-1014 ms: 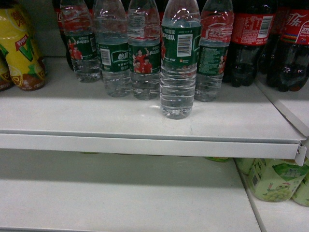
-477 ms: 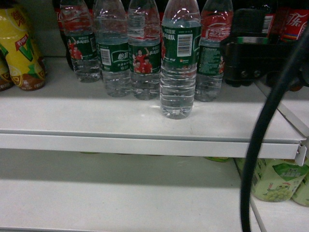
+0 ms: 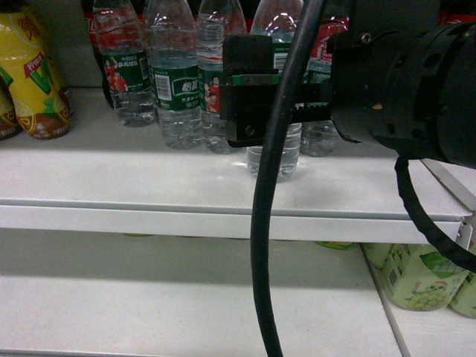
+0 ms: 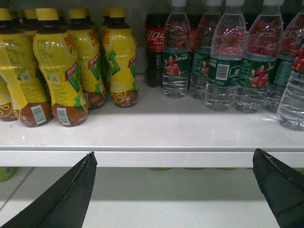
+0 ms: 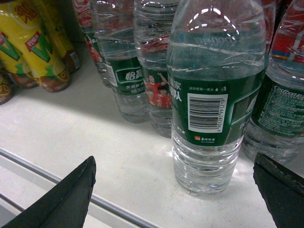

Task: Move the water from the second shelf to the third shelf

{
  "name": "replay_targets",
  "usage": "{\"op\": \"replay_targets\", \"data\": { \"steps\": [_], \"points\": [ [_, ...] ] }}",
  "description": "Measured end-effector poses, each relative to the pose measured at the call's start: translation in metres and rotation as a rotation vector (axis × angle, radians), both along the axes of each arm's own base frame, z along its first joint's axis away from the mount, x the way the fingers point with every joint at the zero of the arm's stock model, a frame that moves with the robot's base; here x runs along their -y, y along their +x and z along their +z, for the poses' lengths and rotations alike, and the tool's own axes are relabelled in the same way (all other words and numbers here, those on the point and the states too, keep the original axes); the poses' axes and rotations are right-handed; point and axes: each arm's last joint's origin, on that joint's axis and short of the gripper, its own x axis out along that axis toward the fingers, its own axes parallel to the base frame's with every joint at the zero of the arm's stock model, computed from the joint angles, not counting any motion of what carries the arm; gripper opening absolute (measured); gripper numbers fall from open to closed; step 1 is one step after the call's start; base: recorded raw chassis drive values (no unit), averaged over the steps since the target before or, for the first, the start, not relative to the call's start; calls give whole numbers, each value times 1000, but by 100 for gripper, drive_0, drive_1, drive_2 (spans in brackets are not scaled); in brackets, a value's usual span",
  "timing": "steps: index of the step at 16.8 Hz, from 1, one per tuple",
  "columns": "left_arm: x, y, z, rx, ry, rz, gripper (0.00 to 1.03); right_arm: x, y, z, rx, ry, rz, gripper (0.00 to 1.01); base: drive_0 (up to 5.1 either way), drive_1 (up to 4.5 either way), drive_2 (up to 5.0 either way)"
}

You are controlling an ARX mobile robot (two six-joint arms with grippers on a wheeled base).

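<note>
shelf: white metal; drinks stand along the back, front strip bare
water: front bottle of the clear group, upright on that shelf, ahead of its row, barcode toward the right wrist camera; in the head view mostly hidden, only its upper part shows above the arm and its base under it
other water bottles: same green labels, a row just behind and left of the front one, close together
yellow bottles: lemon tea, left end of the shelf, well apart from the water
cola bottle: dark, red label, back row between the yellow tea and the water
green drink packs: lower shelf, right corner
obstructions: right arm body and a thick black cable cross the head view in front of the water; neighbouring bottles crowd its back and both sides
right gripper: jaws spread wide, nothing between the tips; water stands ahead between the two jaw tips, not touched, nearer the right-hand tip
left gripper: jaws spread wide, holding nothing, low in front of the shelf edge; water bottles are up and to the right, well apart
</note>
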Motion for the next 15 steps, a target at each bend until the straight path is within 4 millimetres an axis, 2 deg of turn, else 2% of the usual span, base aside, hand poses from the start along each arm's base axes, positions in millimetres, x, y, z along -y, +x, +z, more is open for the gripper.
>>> {"op": "replay_targets", "data": {
  "steps": [8,10,15],
  "points": [
    [0,0,0,0,0,0,98,-21,31,-1,4,-50,-112,98,0,0,0],
    [0,0,0,0,0,0,98,-28,36,-1,17,-73,-119,98,0,0,0],
    [0,0,0,0,0,0,98,-31,42,1,25,-87,-148,98,0,0,0]
  ]
}}
